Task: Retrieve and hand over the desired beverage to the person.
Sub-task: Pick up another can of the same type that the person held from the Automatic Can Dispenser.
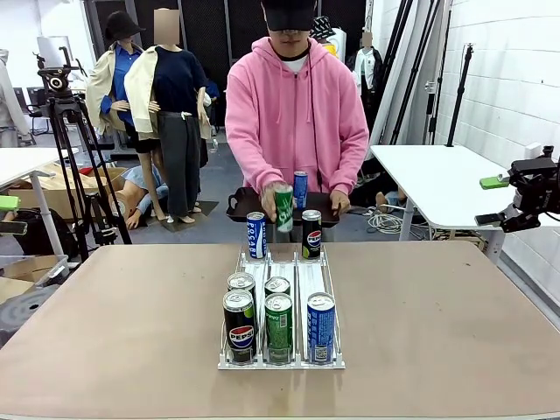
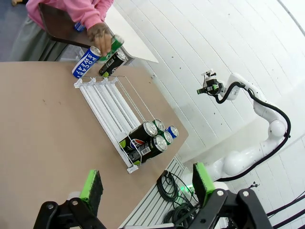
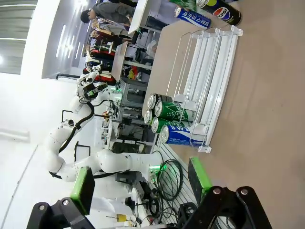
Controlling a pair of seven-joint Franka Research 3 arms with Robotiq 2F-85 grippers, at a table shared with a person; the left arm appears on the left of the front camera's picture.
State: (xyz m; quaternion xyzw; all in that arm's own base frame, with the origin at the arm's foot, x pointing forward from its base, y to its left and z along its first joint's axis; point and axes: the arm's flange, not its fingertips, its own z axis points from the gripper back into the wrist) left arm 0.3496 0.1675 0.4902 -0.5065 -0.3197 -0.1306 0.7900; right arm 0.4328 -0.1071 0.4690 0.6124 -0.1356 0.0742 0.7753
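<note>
front view: the person [image 1: 297,105] stands at the far edge, a hand [image 1: 269,201] holding a green can [image 1: 284,210] at the rack [image 1: 310,273] back end, likely stocking lanes so drinks slide toward the robot. five cans [image 1: 279,325] stand upright at the near end, black, green and blue; which is wanted i can't tell. left gripper [image 2: 147,183] and right gripper [image 3: 140,183] hang empty, pads apart.

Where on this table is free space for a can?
Bare table left and right of the rack. Crowded: five cans at the rack's near end; at its far end, two cans and the person's hand with a green can.
</note>
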